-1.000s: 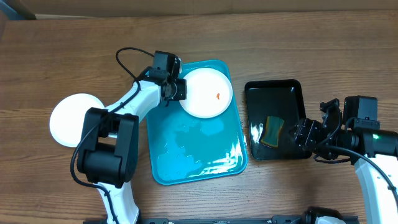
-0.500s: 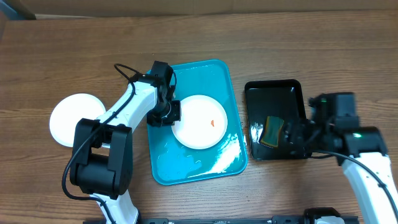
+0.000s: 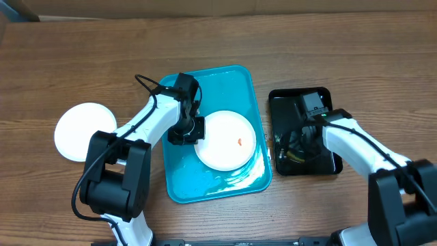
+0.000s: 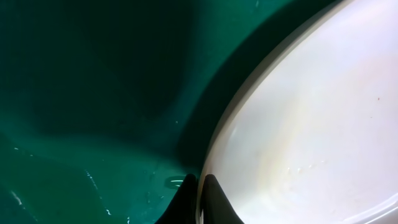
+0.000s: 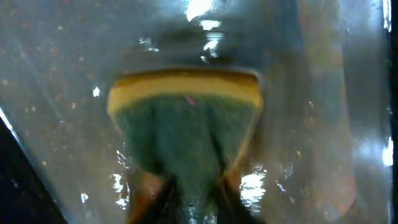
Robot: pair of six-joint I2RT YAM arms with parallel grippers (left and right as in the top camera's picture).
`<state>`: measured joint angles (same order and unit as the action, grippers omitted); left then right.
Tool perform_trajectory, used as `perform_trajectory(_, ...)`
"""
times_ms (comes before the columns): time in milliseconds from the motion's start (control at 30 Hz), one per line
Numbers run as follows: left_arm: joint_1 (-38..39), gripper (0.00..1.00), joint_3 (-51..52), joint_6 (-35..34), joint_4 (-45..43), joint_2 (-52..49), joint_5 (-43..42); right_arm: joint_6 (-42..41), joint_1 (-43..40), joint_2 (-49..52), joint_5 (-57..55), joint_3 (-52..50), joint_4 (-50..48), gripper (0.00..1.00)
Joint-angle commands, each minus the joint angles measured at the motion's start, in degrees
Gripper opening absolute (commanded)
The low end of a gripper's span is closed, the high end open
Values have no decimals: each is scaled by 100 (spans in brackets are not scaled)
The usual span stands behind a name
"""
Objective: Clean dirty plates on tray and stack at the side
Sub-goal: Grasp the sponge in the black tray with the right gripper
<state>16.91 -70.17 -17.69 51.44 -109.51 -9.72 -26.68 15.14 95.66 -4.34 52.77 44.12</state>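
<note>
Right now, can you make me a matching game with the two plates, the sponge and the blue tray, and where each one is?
Things:
1. smeared plate
2. plain white plate
3. sponge
4. turquoise tray

Places or states:
A. squeezed by the right gripper in the black tray
B. alone on the wooden table
C. wet and shiny, beneath a plate
D. pinched at its rim by the left gripper

Pairs: 1-D, 2-B, 3-A, 4-C.
</note>
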Motion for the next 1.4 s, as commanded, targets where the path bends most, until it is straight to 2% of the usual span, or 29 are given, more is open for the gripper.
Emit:
perform_trajectory(0,33,5,109,-57,-42,120,-2,-57,-4,17,-212,157,-92,4)
perform_trajectory(233,37,4,109,-57,-92,120,2,160,-7,-673,-332,894,575,4)
perform_trajectory(267,37,4,109,-55,-92,120,2,157,-4,-756,-330,922,623,7)
perform_trajectory(300,37,4,109,-55,-92,120,2,155,-4,-822,-286,920,656,17)
perform_trajectory(333,37,4,109,-55,-94,120,2,155,-4,-835,-234,916,699,33)
perform_trajectory(367,37,4,109,-55,-96,120,2,153,-4,-831,-184,909,741,36)
perform_trajectory(433,37,4,109,-55,-105,120,2,127,-4,-778,-138,813,726,37)
perform_trajectory(533,37,4,109,-55,-118,120,2,111,-4,-632,-136,518,382,46)
perform_trajectory(667,37,4,109,-52,-111,120,9,116,-4,-426,-98,142,-319,48)
perform_trajectory(767,37,4,109,-55,-116,120,7,111,-15,-275,-109,20,-708,46)
perform_trajectory(867,37,4,109,-55,-118,120,7,111,-13,-109,-94,4,-866,34)
perform_trajectory(933,37,4,109,-55,-116,120,7,111,-9,66,-94,4,-949,33)
perform_trajectory(1000,37,4,109,-55,-118,120,7,114,-9,286,-94,4,-981,8)
perform_trajectory(1033,37,4,109,-55,-122,120,7,114,-9,323,-92,7,-975,4)
perform_trajectory(1167,37,4,109,-122,-146,120,-4,131,-9,177,-48,142,-649,4)
perform_trajectory(1367,37,4,109,-466,-420,120,-282,282,4,-780,155,549,85,4)
